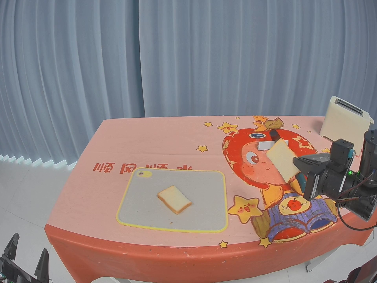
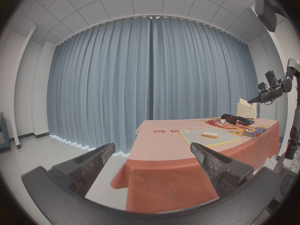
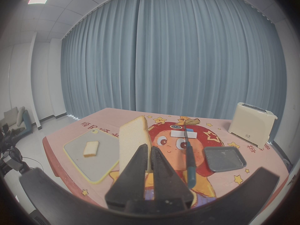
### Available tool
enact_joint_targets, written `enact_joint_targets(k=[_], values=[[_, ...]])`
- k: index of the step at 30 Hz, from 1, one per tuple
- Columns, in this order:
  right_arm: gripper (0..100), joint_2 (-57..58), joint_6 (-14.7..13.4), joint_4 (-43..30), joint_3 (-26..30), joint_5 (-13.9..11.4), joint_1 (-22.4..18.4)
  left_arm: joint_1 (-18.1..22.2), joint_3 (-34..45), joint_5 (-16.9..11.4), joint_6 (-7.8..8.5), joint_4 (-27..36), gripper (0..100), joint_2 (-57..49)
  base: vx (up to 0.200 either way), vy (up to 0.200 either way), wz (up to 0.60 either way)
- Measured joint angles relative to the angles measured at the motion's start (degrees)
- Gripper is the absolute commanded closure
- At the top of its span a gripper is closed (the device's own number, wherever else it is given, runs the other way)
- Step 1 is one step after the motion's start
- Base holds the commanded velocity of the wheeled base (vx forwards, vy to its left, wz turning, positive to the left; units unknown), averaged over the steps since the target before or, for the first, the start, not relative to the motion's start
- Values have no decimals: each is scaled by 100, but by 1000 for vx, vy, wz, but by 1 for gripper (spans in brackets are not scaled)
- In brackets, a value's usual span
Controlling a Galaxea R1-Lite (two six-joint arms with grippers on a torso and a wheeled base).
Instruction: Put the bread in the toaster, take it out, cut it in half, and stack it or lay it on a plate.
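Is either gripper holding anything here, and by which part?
The right gripper holds a bread slice, pinched along one edge, the rest standing clear of it. The left gripper is open and empty.

My head camera looks forward and down on the desk [image 1: 157, 146] from above its near edge, with the curtain [image 1: 157, 48] behind. The left wrist camera sits low, well off the desk's near left corner, looking level towards it. The right wrist camera hangs close over the desk's right side, facing the curtain. All three share the cutting board [image 1: 137, 213] and toaster [image 1: 344, 123].
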State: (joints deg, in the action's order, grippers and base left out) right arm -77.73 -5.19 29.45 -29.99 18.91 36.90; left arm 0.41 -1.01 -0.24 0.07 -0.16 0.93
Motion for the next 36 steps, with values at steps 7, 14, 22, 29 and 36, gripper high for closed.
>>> enact_joint_targets(k=[7, 14, 22, 29, 36], values=[[100, 11, 0, 10, 9, -6, -11, 0, 0, 0, 2, 2, 0, 0, 0, -200, 0], [100, 26, 2, 0, 4, -9, -60, 0, 0, -2, 2, 0, 0, 0, 0, -171, 0], [100, 24, 0, 11, 12, -17, -80, 0, 0, -2, 2, 0, 0, 0, 0, 0, 0], [100, 44, 0, 22, -5, -27, -116, 0, 0, -2, 4, 2, 0, 0, 0, 0, 0], [100, 57, 13, 21, -71, -77, -416, 0, 0, 0, -7, 0, 0, 0, 0, 0, 0]])
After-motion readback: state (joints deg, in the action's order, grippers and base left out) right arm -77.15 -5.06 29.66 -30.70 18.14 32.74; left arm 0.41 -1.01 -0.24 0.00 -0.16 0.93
